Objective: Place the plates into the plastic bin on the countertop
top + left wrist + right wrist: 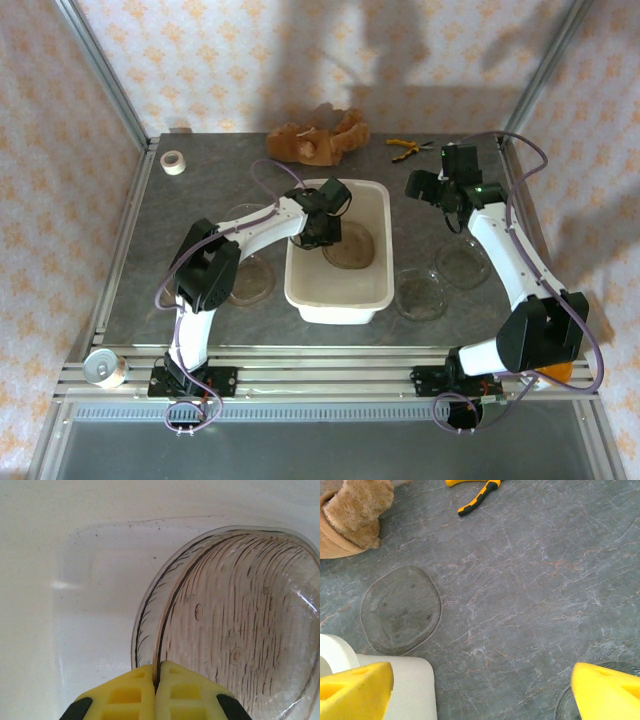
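The white plastic bin [338,308] stands mid-countertop [200,200]. My left gripper [322,226] reaches down inside it, shut on the rim of a clear brown-tinted plate [352,246]. In the left wrist view the yellow fingers [130,692] pinch that plate [240,625] on edge against the bin's white floor [75,555]. Other plates lie on the countertop: three left of the bin [250,282], two to its right [420,294] [462,262]. My right gripper [428,190] hovers open beside the bin's right corner, above bare stone [530,580], with another plate [401,609] lying ahead.
A brown plush toy [318,138] and yellow-handled pliers [405,147] lie at the back. A white tape roll [172,162] sits back left, a tin [103,368] on the front rail. Aluminium rails edge the countertop. The bin's corner [415,690] lies to the left of my right gripper.
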Robot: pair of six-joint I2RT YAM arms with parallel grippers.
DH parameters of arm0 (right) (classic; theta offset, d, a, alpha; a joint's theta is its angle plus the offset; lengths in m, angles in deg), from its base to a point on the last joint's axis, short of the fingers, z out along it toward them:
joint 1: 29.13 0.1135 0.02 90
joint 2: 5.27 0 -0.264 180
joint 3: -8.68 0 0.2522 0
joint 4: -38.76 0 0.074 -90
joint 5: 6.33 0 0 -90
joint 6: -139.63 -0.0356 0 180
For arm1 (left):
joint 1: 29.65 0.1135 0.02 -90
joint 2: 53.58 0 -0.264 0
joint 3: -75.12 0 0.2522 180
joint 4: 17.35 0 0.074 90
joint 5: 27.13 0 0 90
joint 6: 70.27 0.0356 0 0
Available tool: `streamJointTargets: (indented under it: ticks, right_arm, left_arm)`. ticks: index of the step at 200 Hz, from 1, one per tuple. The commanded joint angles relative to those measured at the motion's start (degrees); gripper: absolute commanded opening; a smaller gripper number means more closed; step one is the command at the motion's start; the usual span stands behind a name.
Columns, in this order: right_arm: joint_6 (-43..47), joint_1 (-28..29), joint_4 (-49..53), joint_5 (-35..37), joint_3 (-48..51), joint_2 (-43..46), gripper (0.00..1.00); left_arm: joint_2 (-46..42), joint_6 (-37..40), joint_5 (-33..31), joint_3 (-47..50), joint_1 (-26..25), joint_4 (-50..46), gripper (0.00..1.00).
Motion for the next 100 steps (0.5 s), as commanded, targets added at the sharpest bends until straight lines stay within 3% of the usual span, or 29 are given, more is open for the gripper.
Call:
streamJointTargets:
  ticks: [1, 27, 100]
  right_arm:
    - [0.6, -0.3, 0.1, 0.9, -1.1, -0.5, 0.91]
    - [0.7, -0.4, 0.1, 1.6, -0.2, -0.3, 0.92]
    - [-2.5, -3.0, 0.5, 2.2, 5.5, 2.2, 0.92]
  left_arm:
    - [1.4, -0.9, -1.9, -1.7, -0.8, -2.2, 0.07]
    - [0.7, -1.1, -2.6, -2.2, -0.8, -3.2, 0.09]
    - [-2.7, -2.4, -3.0, -2.1, -0.8, -2.5, 0.28]
